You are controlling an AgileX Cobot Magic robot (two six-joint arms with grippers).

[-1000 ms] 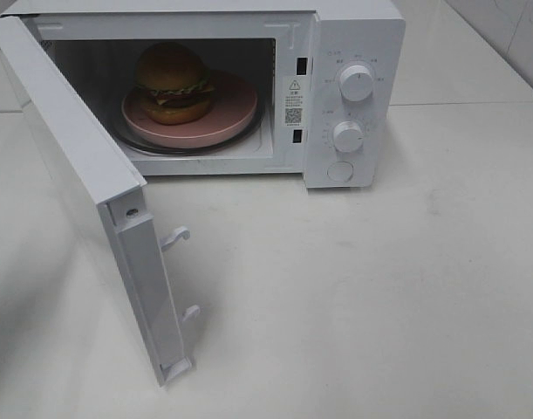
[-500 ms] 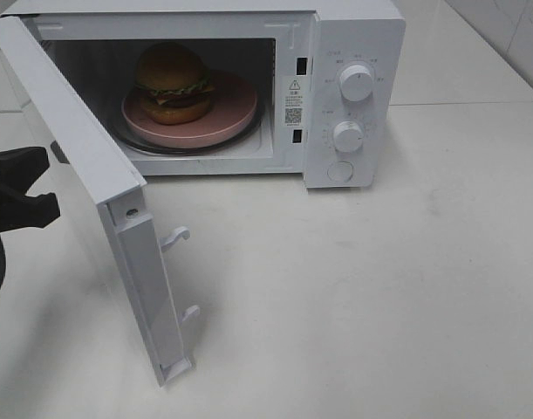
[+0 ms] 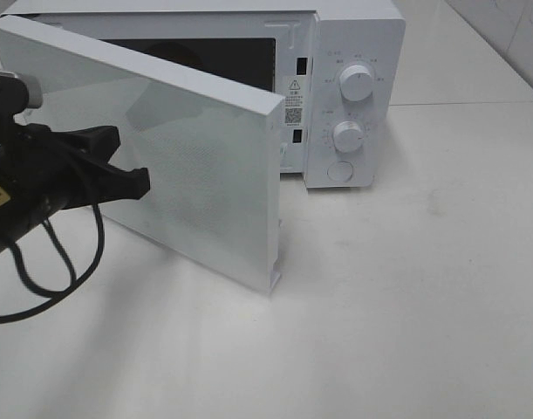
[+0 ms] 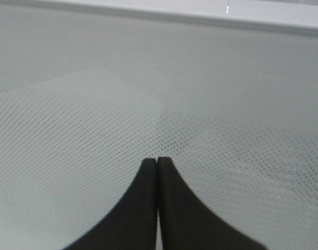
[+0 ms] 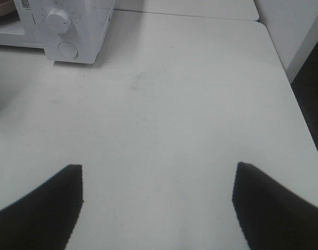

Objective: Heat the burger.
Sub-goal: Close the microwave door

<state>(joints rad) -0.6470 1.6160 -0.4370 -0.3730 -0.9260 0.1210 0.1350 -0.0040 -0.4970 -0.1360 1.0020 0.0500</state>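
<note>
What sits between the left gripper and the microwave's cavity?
The half-closed door: the left gripper, jaws shut, is at its outer face. The exterior high view shows this.

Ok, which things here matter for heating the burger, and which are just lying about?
In the job:
microwave
door, half shut
left hand, closed, at the door
upper knob and lower knob
burger, hidden behind the door

Idle:
right hand, open over the table
</note>
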